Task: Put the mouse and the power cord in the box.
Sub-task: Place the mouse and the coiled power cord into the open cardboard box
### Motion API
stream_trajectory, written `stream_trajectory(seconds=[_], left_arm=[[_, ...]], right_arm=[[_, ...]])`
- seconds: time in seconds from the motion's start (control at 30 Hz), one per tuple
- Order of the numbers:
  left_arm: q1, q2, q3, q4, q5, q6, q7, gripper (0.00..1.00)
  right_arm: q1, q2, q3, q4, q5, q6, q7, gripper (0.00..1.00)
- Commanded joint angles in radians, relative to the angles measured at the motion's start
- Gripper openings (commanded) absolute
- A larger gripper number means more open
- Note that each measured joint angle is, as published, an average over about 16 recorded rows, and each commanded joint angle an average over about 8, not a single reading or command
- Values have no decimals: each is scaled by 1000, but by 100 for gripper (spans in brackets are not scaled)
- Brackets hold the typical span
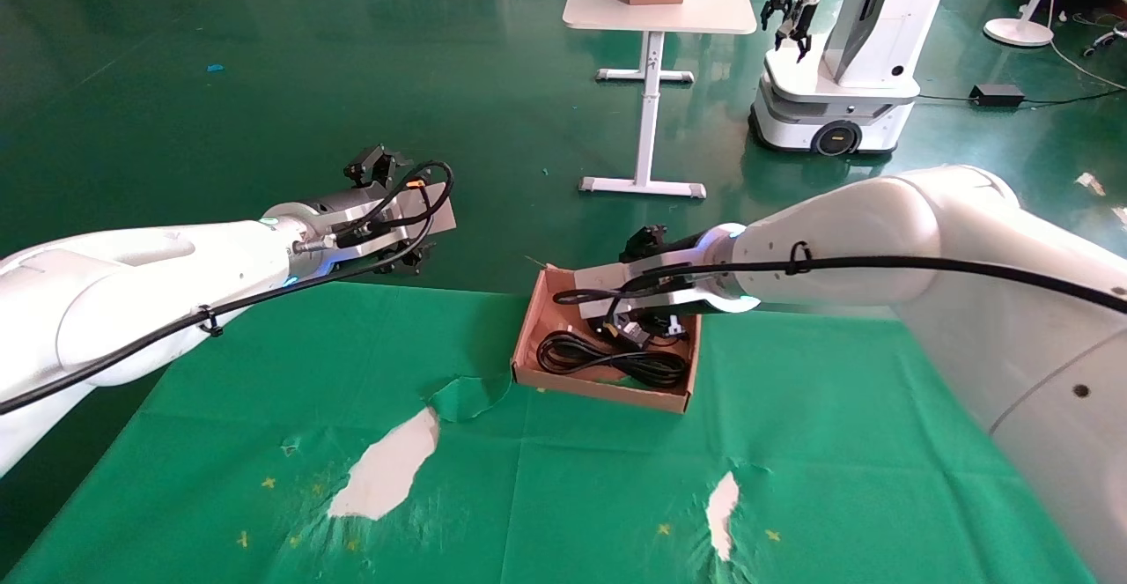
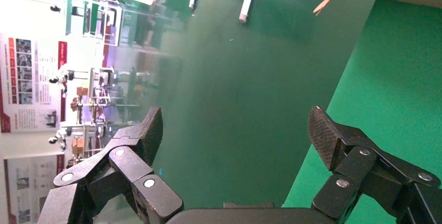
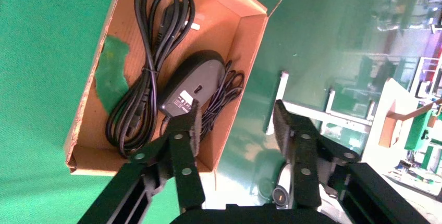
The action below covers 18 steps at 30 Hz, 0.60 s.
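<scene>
Now | mouse (image 3: 193,81), power cord (image 3: 151,62) inside box (image 3: 237,36) | right gripper (image 3: 234,125) above, spread, empty | left gripper (image 2: 234,130) parked, spread, empty | risk: snagging thin cable on withdrawal.

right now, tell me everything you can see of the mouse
The mouse is a small black oval with its grey underside and label patch facing up. It lies inside the box, beside the looped power cord, with its thin cable bunched between it and one box wall. The right gripper hangs open above it, not touching it. In the head view the arm hides most of it.
</scene>
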<state>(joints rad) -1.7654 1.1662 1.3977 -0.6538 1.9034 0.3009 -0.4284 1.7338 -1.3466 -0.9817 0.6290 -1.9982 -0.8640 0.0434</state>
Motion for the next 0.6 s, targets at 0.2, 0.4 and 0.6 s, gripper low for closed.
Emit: stream_trajectory(seconds=[0.2, 0.4, 0.6], left_arm=[[0, 0, 0, 0, 0, 0, 0, 100], [0, 0, 0, 0, 0, 0, 0, 100], [0, 0, 0, 0, 0, 0, 0, 100]], right_arm=[[-60, 67, 65, 60, 115, -58, 13, 100], [-128, 144, 138, 128, 247, -124, 28, 100], [-197, 220, 211, 196, 379, -189, 43, 100]])
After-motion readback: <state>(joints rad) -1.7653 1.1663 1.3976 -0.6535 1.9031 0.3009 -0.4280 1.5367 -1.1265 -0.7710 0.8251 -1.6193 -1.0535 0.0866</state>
